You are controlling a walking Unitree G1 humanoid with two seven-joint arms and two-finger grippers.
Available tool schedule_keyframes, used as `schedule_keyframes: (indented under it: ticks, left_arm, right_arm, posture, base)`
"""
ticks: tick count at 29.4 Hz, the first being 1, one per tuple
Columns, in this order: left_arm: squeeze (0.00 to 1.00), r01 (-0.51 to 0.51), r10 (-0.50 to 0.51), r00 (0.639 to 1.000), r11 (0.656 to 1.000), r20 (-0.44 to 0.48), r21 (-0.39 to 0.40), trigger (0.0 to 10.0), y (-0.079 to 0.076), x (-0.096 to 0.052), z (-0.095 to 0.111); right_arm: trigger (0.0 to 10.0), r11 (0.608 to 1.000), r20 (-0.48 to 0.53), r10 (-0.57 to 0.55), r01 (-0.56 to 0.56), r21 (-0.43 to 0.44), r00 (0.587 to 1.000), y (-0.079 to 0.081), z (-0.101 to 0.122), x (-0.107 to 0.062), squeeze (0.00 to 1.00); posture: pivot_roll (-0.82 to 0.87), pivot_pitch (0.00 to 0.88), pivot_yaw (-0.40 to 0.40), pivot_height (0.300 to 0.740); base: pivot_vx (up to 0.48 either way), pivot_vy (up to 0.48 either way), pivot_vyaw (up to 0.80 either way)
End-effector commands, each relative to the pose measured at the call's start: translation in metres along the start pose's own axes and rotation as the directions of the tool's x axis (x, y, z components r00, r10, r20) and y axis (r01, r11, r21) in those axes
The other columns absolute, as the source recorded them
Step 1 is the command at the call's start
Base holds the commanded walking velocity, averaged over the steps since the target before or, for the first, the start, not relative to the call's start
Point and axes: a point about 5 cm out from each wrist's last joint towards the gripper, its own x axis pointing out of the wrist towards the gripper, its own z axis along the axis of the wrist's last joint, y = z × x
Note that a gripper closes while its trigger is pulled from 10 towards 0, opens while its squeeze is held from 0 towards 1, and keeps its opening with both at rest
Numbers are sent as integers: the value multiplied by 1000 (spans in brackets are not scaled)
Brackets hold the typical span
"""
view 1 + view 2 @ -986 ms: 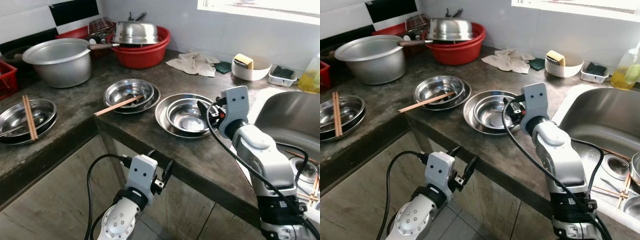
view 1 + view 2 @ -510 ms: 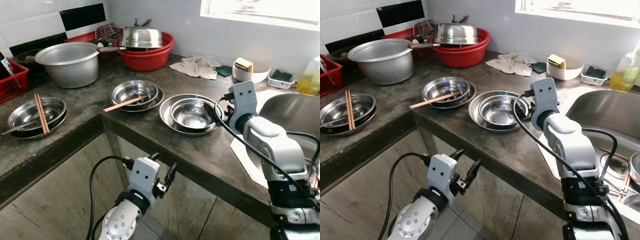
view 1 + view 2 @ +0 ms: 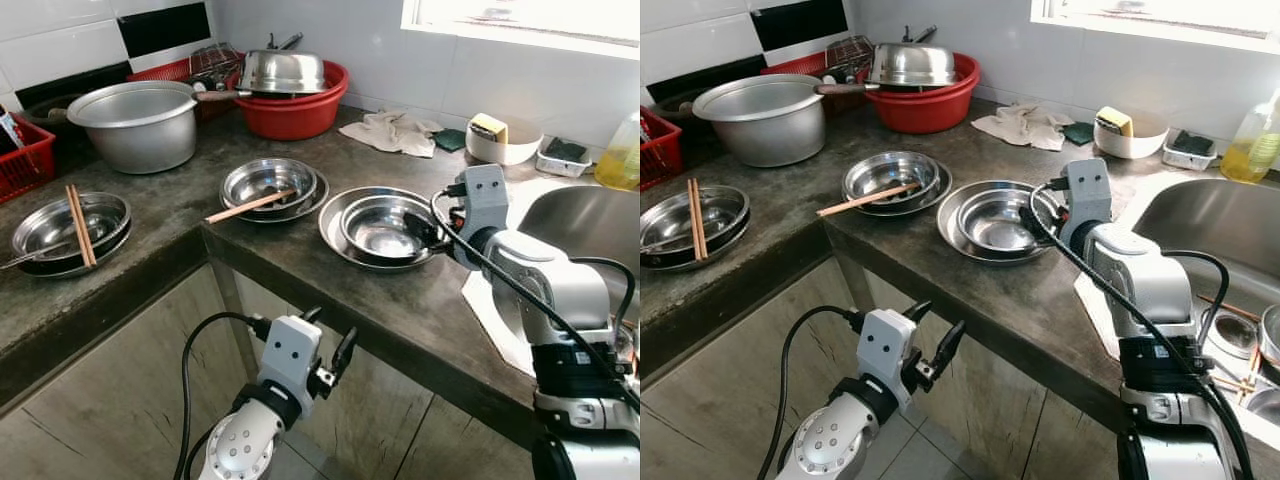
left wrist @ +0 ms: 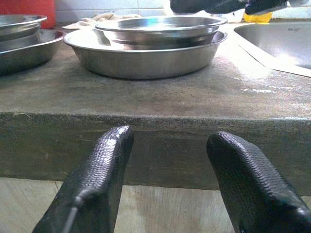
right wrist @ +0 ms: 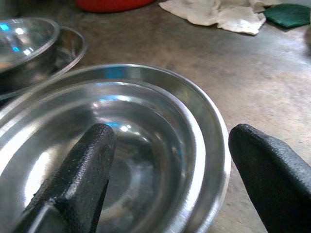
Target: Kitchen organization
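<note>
A dark stone counter is seen in a kitchen. Near its front edge, a small steel bowl is nested inside a wider steel bowl. The right gripper is held over the rim of these two bowls, on the side by the sink. Its two black fingers are spread wide, and nothing is held between them. In the right wrist view, one finger is seen over the inside of the small bowl and the other is seen outside the rim of the wide bowl.

The left gripper is held low, below the counter edge and in front of the cabinet. Its fingers are spread apart too, with nothing in them.

More to the left, a second pair of stacked steel bowls is seen, and a pair of chopsticks is laid across its rim. At the far left, a third steel bowl is seen with chopsticks across it. Behind these, a big metal pot and a red basin are set by the wall. A metal lid is placed on the basin. A crumpled cloth is laid near the window.
</note>
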Motion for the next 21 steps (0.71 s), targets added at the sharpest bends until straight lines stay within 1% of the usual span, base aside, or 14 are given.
schedule_keyframes:
  ticks: [1,4,6,8,13,19,21]
  left_arm:
    - [0,-6,6,1000,1000,0,4,10000,0,0,2]
    - [0,-7,7,1000,1000,0,4,10000,0,0,2]
    - [0,-7,7,1000,1000,0,4,10000,0,0,2]
    - [0,-10,10,1000,1000,-1,5,10000,0,0,1]
    - [0,-13,13,1000,1000,1,6,10000,0,0,2]
    - [0,-15,15,1000,1000,0,7,10000,0,1,2]
    - [0,-15,15,1000,1000,0,5,10000,0,1,2]
  right_arm:
    - [10000,1000,2,13,-13,22,1000,0,4,0,0]
    - [10000,995,-11,56,-55,81,998,6,5,2,0]
    - [10000,995,-11,56,-55,81,998,6,5,2,0]
    - [10000,991,-19,73,-71,112,997,9,4,3,0]
    - [10000,991,-21,63,-60,119,998,9,5,4,0]
    - [10000,983,-37,87,-79,167,996,11,5,5,0]
    - [10000,984,-41,83,-76,160,996,12,5,5,0]
  posture:
    - [-24,68,-28,740]
    - [-23,69,-29,740]
    - [-23,69,-29,740]
    - [-21,69,-29,740]
    - [-22,70,-32,740]
    - [-24,68,-32,740]
    - [-23,68,-33,740]
  base:
    - [0,0,0]
    - [0,0,0]
    - [0,0,0]
    - [0,0,0]
    - [0,0,0]
    - [0,0,0]
    - [0,0,0]
